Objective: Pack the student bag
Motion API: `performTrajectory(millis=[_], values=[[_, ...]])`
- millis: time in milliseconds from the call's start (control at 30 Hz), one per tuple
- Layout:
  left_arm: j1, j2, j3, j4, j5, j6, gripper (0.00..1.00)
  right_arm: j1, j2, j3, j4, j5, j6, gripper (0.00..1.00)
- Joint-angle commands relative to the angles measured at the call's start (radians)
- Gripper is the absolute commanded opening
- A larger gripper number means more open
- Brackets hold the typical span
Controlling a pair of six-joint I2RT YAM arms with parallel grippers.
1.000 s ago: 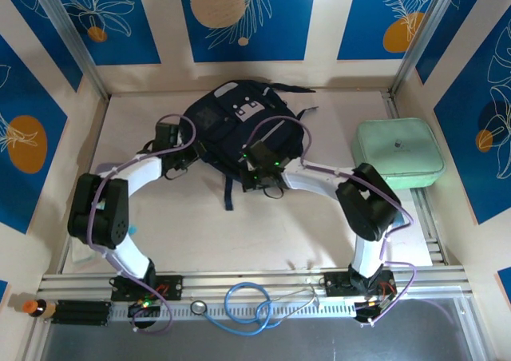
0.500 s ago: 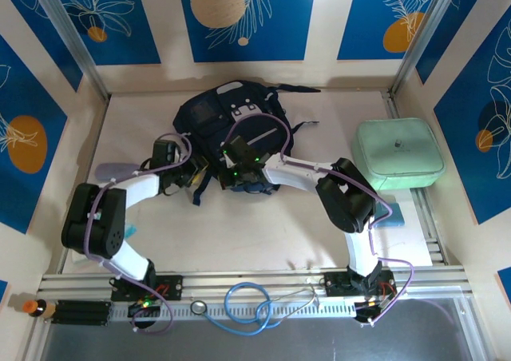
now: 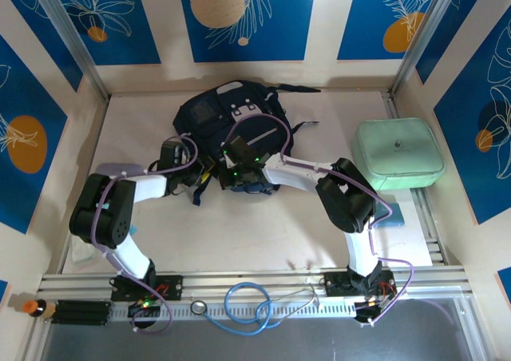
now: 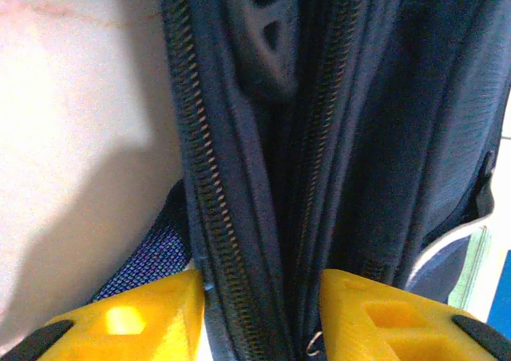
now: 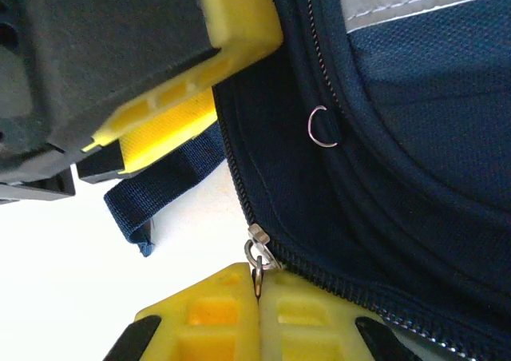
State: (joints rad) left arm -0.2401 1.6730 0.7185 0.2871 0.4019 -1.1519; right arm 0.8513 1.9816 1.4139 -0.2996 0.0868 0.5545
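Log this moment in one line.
left tool: straddling zippered edge of student bag, grip unclear | right tool: shut on zipper pull

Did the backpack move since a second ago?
Yes. The bag has slid a little to the left, farther from the green case, which stayed put.

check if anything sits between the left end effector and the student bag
Nothing visible does. The left end effector has its yellow fingers either side of the student bag at its zippered edge, with only bag fabric in the gap. The right end effector is shut on the zipper pull.
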Motion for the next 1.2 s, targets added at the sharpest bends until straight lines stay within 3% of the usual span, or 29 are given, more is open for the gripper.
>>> performTrajectory(millis=[0, 267, 467, 733, 867, 1167], values=[[-0.018, 0.011, -0.019, 0.022, -0.014, -0.029, 0.40, 0.014, -0.010, 0.007, -0.012, 0.003, 0.016, 0.00], [-0.021, 0.043, -0.014, 0.042, -0.030, -0.040, 0.16, 0.017, -0.047, -0.036, -0.074, 0.105, 0.050, 0.00], [-0.021, 0.024, 0.013, -0.015, -0.056, 0.007, 0.08, -0.007, -0.094, -0.058, -0.322, 0.306, 0.150, 0.00], [-0.019, 0.024, 0.025, -0.026, -0.058, 0.022, 0.05, -0.040, -0.141, -0.068, -0.468, 0.474, 0.204, 0.00], [-0.019, 0.024, 0.025, -0.022, -0.050, 0.021, 0.06, -0.035, -0.106, -0.032, -0.444, 0.464, 0.171, 0.03], [-0.019, 0.049, 0.021, 0.018, -0.015, -0.005, 0.09, -0.036, -0.062, -0.007, -0.366, 0.399, 0.134, 0.18]])
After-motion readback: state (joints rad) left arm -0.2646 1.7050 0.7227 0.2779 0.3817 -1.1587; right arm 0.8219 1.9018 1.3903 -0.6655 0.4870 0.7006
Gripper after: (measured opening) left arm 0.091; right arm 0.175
